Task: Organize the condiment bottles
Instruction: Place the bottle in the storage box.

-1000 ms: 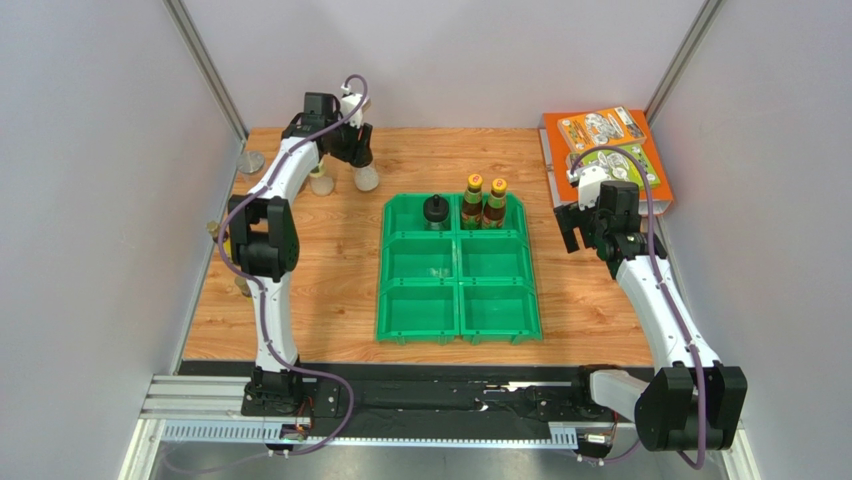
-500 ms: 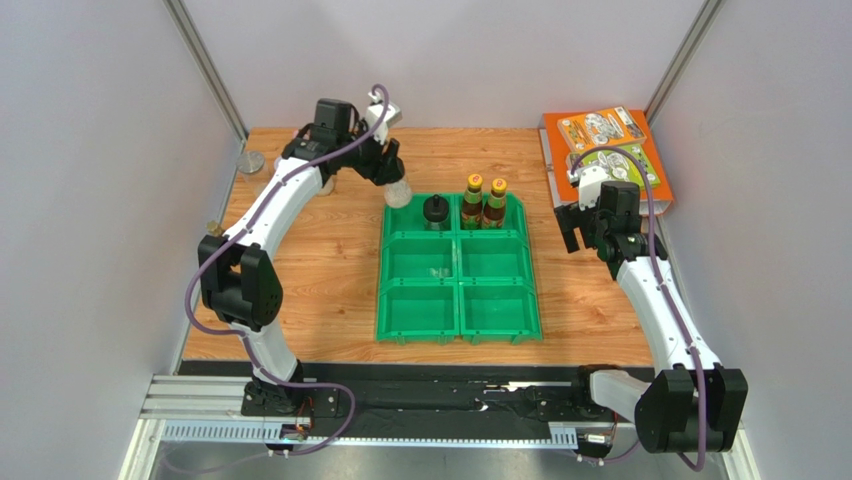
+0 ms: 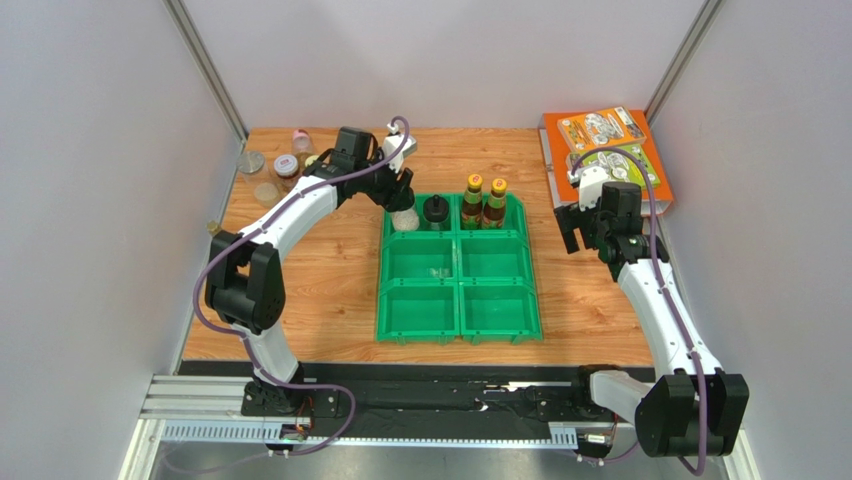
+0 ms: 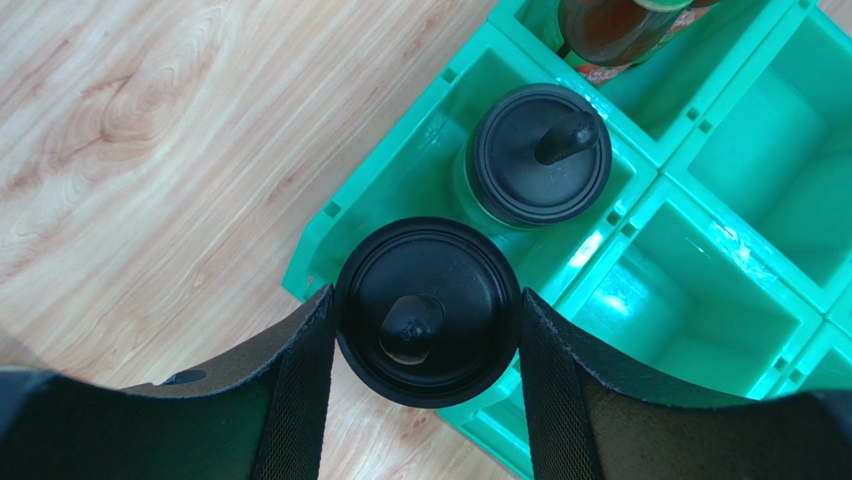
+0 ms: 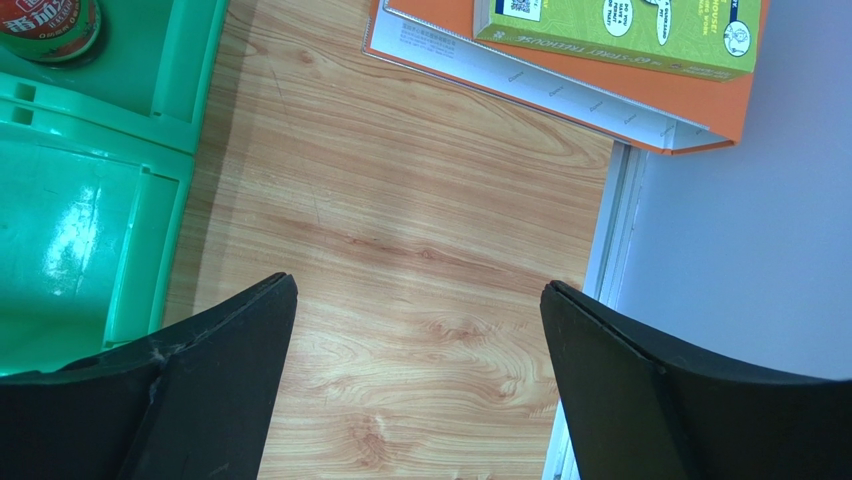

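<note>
My left gripper (image 3: 401,203) (image 4: 425,312) is shut on a clear condiment bottle with a black spout cap (image 3: 404,217) (image 4: 427,310), one finger on each side of the cap. It hangs over the left rim of the green bin's (image 3: 457,284) far-left compartment. A matching black-capped bottle (image 3: 434,212) (image 4: 540,155) stands in that compartment. Two amber bottles (image 3: 484,201) (image 4: 620,25) with yellow-orange caps stand in the far-right compartment. My right gripper (image 3: 588,228) (image 5: 420,300) is open over bare wood right of the bin.
Several small bottles and jars (image 3: 284,167) cluster at the table's far-left corner, and two more (image 3: 213,228) sit at the left edge. Orange and green books (image 3: 605,145) (image 5: 620,40) lie at the far right. The bin's middle and near compartments (image 3: 418,310) hold nothing.
My left arm has carried the black-capped bottle from the far-left bottle cluster rightward to the bin's far-left corner. The right arm has stayed put.
</note>
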